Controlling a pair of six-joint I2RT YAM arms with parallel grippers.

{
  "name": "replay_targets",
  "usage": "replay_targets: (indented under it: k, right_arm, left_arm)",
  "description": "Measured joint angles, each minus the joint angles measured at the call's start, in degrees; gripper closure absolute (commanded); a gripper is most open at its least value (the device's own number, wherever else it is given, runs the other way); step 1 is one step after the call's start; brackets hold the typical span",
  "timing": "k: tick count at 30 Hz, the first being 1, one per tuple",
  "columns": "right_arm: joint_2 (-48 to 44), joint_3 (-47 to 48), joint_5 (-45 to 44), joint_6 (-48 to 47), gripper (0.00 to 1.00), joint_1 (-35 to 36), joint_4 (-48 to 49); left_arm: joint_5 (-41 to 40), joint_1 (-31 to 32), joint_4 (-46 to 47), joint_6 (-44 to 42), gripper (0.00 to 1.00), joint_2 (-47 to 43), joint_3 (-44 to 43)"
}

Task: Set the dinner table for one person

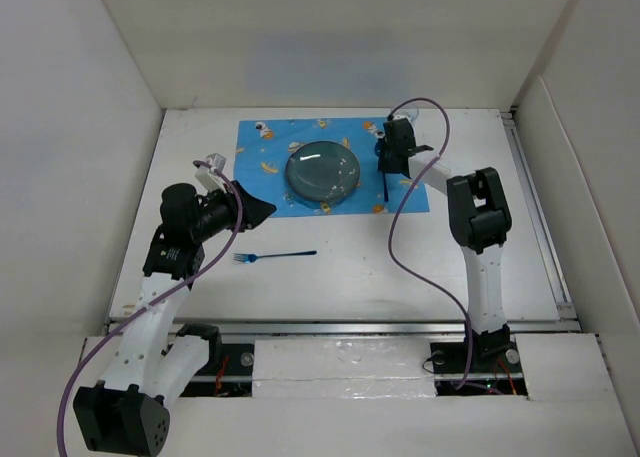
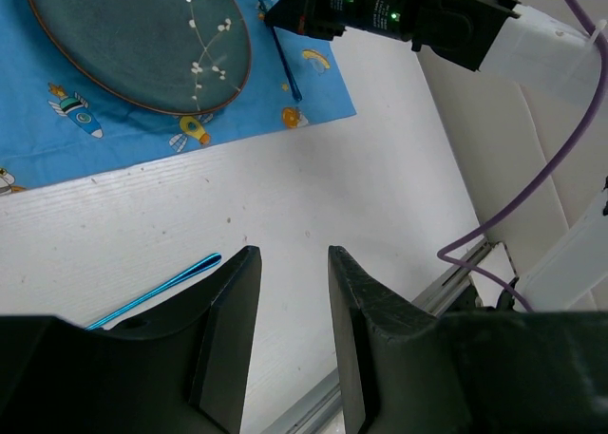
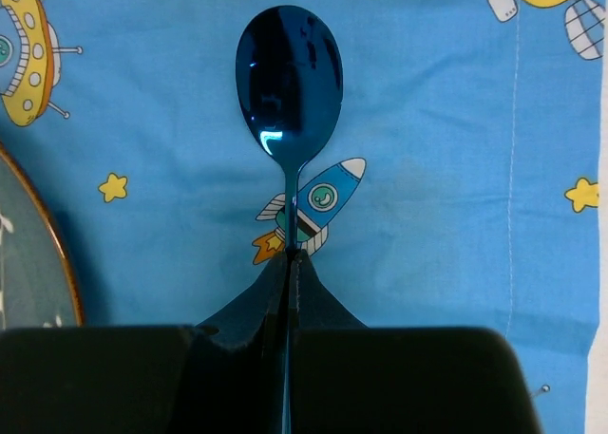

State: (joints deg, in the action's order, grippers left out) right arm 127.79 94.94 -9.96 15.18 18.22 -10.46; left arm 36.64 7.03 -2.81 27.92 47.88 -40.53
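I'm looking at a setting I'd call roughly two-thirds done. The placemat point(image 1: 262, 147) is lying at the far middle of the table point(image 1: 400, 277), and the plate point(image 1: 324, 170) is sitting on it. My right end effector point(image 3: 289, 263) is pinching the handle of the blue spoon point(image 3: 290, 83), holding its bowl over the mat just right of the plate — whether it's touching the cloth, I can't tell. What's remaining, I'm judging: releasing the spoon, then placing the fork point(image 1: 275, 256), which is lying on bare table just short of the mat. My left end effector point(image 2: 292, 255) is hovering near it, jaws apart and carrying nothing.
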Motion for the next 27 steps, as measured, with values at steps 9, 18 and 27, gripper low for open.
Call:
replay_targets:
  k: [9, 18, 27]
  right_arm:
    - [0.2, -0.3, 0.3, 1.2, 0.64, -0.2, 0.2]
    - [-12.8, -13.1, 3.4, -2.7, 0.99, -0.3, 2.3]
    - [-33.7, -30.6, 20.4, -16.2, 0.68, 18.6, 19.3]
  left_arm:
    - [0.0, 0.0, 0.0, 0.0, 0.68, 0.0, 0.0]
    - [0.0, 0.0, 0.0, 0.0, 0.84, 0.0, 0.0]
    - [-0.6, 0.0, 0.7, 1.1, 1.00, -0.9, 0.0]
